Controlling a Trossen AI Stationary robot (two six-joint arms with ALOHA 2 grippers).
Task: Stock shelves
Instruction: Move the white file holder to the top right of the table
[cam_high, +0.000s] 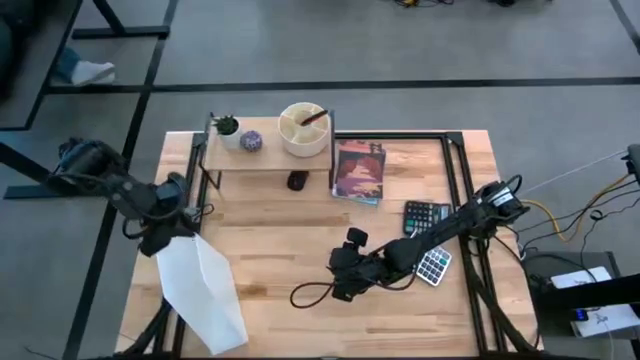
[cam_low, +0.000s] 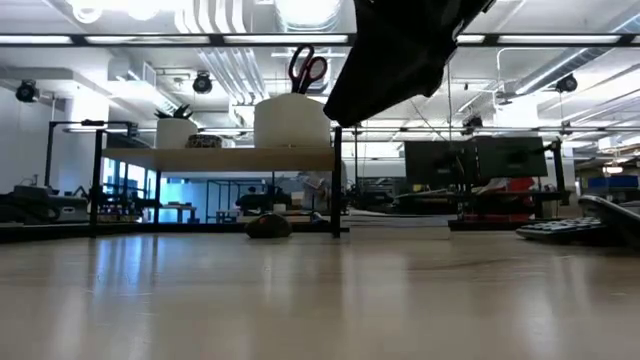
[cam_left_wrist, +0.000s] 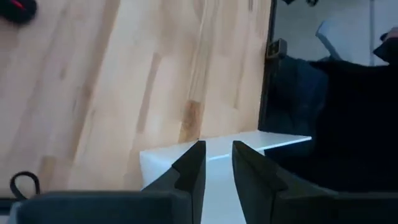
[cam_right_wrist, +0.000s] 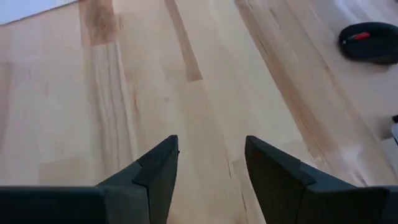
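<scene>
The shelves (cam_high: 268, 157) stand at the table's far left on thin black legs (cam_low: 97, 180). The top board carries a small plant (cam_high: 227, 127), a purple object (cam_high: 251, 142) and a white cup (cam_low: 290, 122) holding scissors (cam_low: 307, 68). A black mouse (cam_high: 297, 181) lies by the shelves' near edge. My right gripper (cam_right_wrist: 211, 146) hangs open over bare wood at mid-table (cam_high: 340, 275), holding nothing. My left gripper (cam_left_wrist: 217, 149) stands at the left edge (cam_high: 178, 232), its fingers a narrow gap apart, over the far end of a white file holder (cam_high: 205, 290). My left gripper points down at the white file holder's far end (cam_left_wrist: 217, 144); white shows in the narrow gap between its fingers. I cannot tell whether the fingers touch it.
A book (cam_high: 358, 171) lies right of the shelves. Two calculators (cam_high: 425, 215) (cam_high: 434, 266) lie on the right side, under the right arm. A black cable loop (cam_high: 308, 294) lies near the right gripper. Black frame bars (cam_high: 458, 190) run along the table's right side.
</scene>
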